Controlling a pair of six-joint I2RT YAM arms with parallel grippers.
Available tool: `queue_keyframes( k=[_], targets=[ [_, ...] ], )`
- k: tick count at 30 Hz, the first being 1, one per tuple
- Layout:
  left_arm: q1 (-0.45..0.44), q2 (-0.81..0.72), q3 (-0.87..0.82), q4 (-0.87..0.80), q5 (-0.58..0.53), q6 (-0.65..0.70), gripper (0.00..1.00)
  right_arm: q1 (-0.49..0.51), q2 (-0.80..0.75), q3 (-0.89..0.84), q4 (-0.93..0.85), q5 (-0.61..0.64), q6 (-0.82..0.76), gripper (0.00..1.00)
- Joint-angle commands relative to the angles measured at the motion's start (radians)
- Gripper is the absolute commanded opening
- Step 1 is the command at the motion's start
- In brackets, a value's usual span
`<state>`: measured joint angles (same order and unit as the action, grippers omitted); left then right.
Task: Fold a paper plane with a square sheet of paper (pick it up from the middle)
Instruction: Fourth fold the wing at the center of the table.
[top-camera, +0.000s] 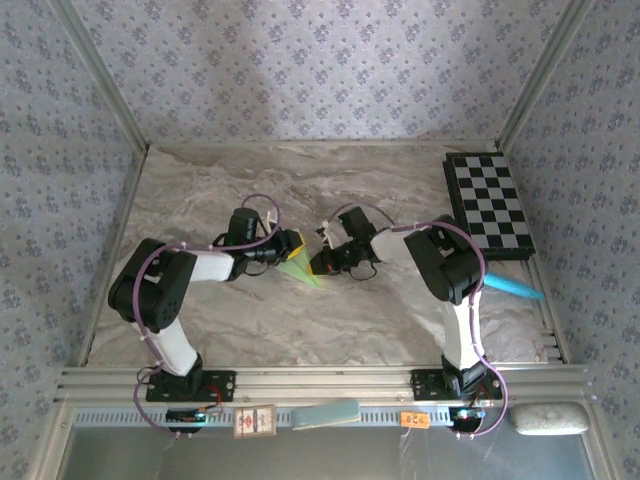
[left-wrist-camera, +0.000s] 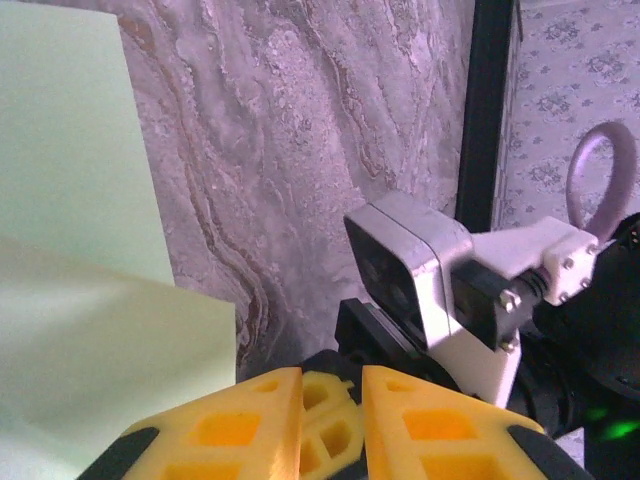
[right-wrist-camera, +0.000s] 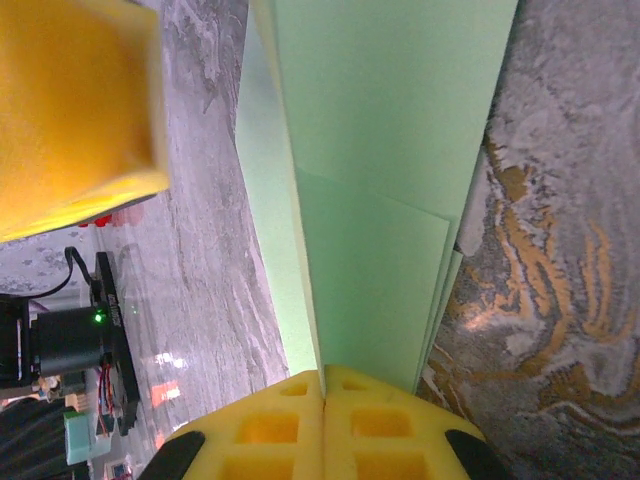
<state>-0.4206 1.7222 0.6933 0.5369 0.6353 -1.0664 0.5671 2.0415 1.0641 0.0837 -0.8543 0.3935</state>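
The pale green paper plane (top-camera: 302, 270) lies folded in the middle of the marble table, between my two grippers. In the right wrist view the paper plane (right-wrist-camera: 380, 150) runs away from me in long layered folds, and my right gripper (right-wrist-camera: 322, 385) is shut on its raised centre crease. My right gripper (top-camera: 318, 262) holds the plane's right side. My left gripper (top-camera: 290, 245) hovers at the plane's upper left. In the left wrist view my left gripper (left-wrist-camera: 332, 400) stands open, the paper plane (left-wrist-camera: 80, 330) lying to the left of its fingers, not between them.
A black-and-white chessboard (top-camera: 490, 205) sits at the back right. A light-blue object (top-camera: 515, 288) lies beside the right arm. On the near rail rest a light-blue card (top-camera: 327, 413), a small tag (top-camera: 255, 422) and a grey pad (top-camera: 550, 418). Patterned walls enclose the table.
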Motion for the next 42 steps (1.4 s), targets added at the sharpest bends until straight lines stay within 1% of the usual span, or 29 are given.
queue_keyframes(
  k=[1,6,14,31,34,42],
  targets=[
    [0.004,-0.011,-0.038,0.004,-0.008,0.008,0.22,-0.03,0.031,-0.045,-0.032,0.121,0.002,0.0],
    [0.001,0.025,-0.052,0.044,-0.006,-0.014,0.19,-0.035,0.031,-0.061,-0.002,0.109,0.01,0.0],
    [-0.009,0.08,-0.017,0.06,0.011,-0.015,0.17,-0.04,0.031,-0.059,-0.002,0.098,0.013,0.0],
    [-0.014,0.15,0.017,0.082,0.02,-0.014,0.16,-0.044,0.04,-0.049,-0.031,0.098,0.022,0.01],
    [-0.015,0.157,0.019,0.081,0.02,-0.014,0.16,-0.045,0.04,-0.047,-0.037,0.102,0.022,0.02],
    [-0.017,0.16,0.011,0.052,0.008,-0.008,0.16,-0.044,0.008,-0.021,-0.105,0.111,0.014,0.11]
  ],
)
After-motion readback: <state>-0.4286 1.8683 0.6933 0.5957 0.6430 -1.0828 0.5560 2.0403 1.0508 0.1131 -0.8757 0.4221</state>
